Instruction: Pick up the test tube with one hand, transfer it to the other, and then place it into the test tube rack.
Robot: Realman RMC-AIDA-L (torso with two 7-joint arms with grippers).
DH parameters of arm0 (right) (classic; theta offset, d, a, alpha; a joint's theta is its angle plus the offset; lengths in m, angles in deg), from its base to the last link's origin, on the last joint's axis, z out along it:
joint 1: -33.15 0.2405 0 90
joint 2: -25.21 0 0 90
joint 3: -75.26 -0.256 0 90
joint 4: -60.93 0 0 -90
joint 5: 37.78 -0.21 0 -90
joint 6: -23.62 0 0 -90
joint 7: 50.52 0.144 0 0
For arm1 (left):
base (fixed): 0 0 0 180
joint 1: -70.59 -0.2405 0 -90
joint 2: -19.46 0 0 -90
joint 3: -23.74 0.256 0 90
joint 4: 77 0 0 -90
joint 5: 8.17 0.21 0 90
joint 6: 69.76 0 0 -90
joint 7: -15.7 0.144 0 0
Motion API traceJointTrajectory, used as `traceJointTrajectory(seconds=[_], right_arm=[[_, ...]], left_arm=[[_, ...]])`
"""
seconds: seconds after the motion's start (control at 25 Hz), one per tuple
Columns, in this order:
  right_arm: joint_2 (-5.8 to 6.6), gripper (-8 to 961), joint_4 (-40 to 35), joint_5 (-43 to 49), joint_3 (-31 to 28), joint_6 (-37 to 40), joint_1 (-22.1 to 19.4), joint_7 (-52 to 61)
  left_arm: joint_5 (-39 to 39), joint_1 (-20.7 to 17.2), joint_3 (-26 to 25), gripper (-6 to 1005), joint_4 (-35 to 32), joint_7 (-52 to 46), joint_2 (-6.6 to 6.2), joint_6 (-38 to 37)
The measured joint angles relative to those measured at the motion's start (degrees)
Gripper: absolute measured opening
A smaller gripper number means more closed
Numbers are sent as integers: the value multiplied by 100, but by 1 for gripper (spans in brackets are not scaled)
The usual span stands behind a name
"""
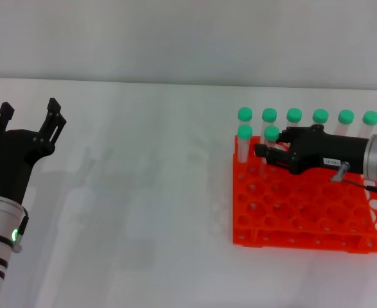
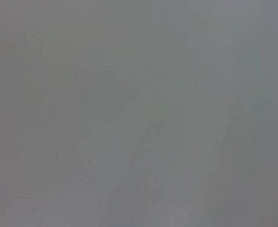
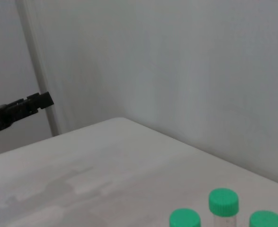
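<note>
The orange test tube rack (image 1: 304, 221) stands on the white table at the right. Several green-capped tubes stand in its back row. In the second row stand two more, one at the left corner (image 1: 245, 132) and the test tube (image 1: 271, 133) beside it. My right gripper (image 1: 273, 146) reaches in from the right over the rack and sits right at this test tube, which stands upright in a hole. My left gripper (image 1: 29, 114) is open and empty at the far left, well away from the rack. Three green caps (image 3: 223, 200) show in the right wrist view.
The white table (image 1: 143, 192) stretches between the two arms, with a pale wall behind it. The left gripper (image 3: 20, 108) shows far off in the right wrist view. The left wrist view shows only a plain grey surface.
</note>
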Motion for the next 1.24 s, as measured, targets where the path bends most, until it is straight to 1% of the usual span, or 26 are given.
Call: traceJointTrajectory(seconds=[0.04, 0.36, 0.44, 0.52, 0.68, 0.72, 0.76, 0.8, 0.84, 0.88, 0.92, 0.96, 1.0, 1.04, 1.16, 1.24], right_arm=[[5, 250, -5, -11, -7, -42, -23, 15], [18, 516, -223, -76, -70, -304, -414, 115], [35, 574, -304, -141, -121, -477, -595, 124], [55, 632, -373, -164, -298, -708, -781, 125], [145, 764, -404, -162, -1126, -1338, -1240, 89], [185, 800, -378, -187, -1510, -1454, -1421, 62], [180, 837, -353, -231, -1740, -1472, -1499, 23], [162, 874, -289, -300, -2171, -1492, -1653, -80], [130, 873, -214, -389, -2514, -1498, -1740, -234], [94, 872, 64, -606, -3061, -1517, -1858, -643], [67, 871, 300, -790, -3381, -1537, -1907, -992], [68, 871, 708, -1126, -3728, -1566, -1938, -1493], [68, 870, 947, -1314, -3897, -1576, -1950, -1819], [70, 869, 1526, -1826, -4197, -1596, -1954, -2744], [61, 869, 2142, -2354, -4362, -1672, -1924, -3976], [57, 869, 2396, -2565, -4377, -1780, -1897, -4548]], left_arm=[[0, 0, 0, 892, 0, 0, 0, 0], [0, -10, 0, 892, 0, 0, 0, -1], [1, -11, 0, 892, 0, 1, 0, -1], [1, -11, 0, 892, 0, 0, 0, -1], [1, -7, 0, 892, 0, 0, 0, -1], [-2, -6, 0, 892, 1, 0, 0, -1], [5, -7, 0, 892, 0, 1, 0, -1], [-5, -9, -2, 893, 0, 0, 0, -1], [0, -11, -3, 893, 0, 0, 0, 0], [-1, -11, -7, 893, 0, 0, 0, -1], [5, -11, -7, 893, 0, 0, 0, 0], [7, -7, -8, 893, 0, 0, 1, 0], [8, -4, -9, 893, 0, 1, 0, -1], [8, -4, -9, 893, 0, 1, 0, -1], [32, 4, -1, 893, -17, 3, 11, -166], [50, -6, 28, 893, -50, 3, 24, -328]])
